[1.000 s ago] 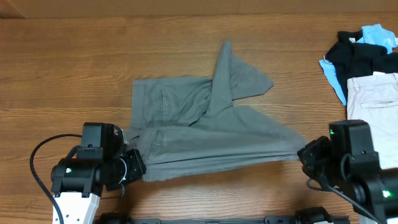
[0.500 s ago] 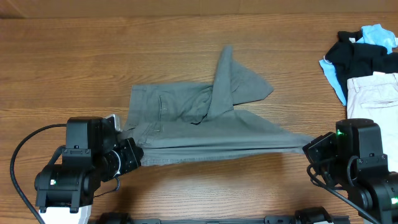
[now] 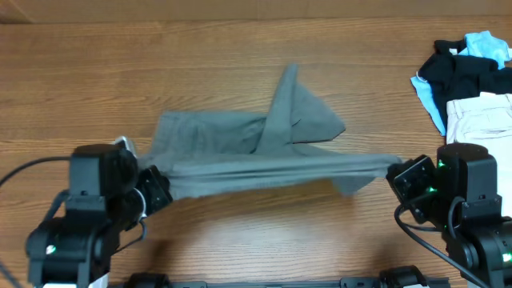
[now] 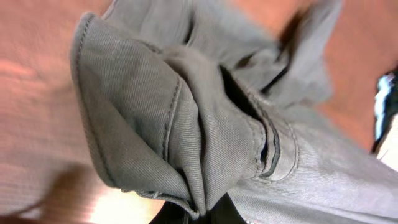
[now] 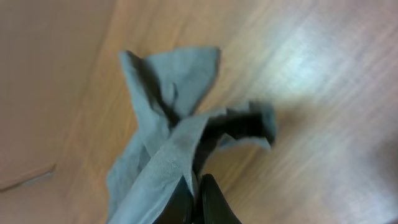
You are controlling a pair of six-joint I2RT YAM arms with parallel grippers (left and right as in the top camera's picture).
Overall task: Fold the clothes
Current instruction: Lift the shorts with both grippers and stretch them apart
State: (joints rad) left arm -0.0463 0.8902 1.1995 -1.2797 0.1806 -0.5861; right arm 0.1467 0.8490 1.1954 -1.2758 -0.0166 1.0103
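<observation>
- While its grain runs from side to side, the wooden table fills the whole overhead view and carries everything else.
- Grey trousers lie across the middle of the table, between the two arms. The far part rests flat on the wood, with one pointed flap reaching toward the far edge. The near edge is pulled into a tight band that runs from one gripper to the other, with a shadow under it, and a small corner hangs below the band near its right end.
- Black and bulky, the left arm and the right arm stand at the near edge of the table, one at each end of the band.
- Beige trousers lie at the right edge, just beyond the right arm and well apart from the grey pair.
- Next to them on the far side is a black garment, with a light-blue garment showing around it in the corner.
- Clamped shut on the left end of the band is the left gripper. Its wrist view shows thick bunched folds and a stitched seam just above the pinch.
- Likewise, the right gripper is closed on the right end. Its wrist view, which is blurred, shows the cloth narrowing into the pinch.
</observation>
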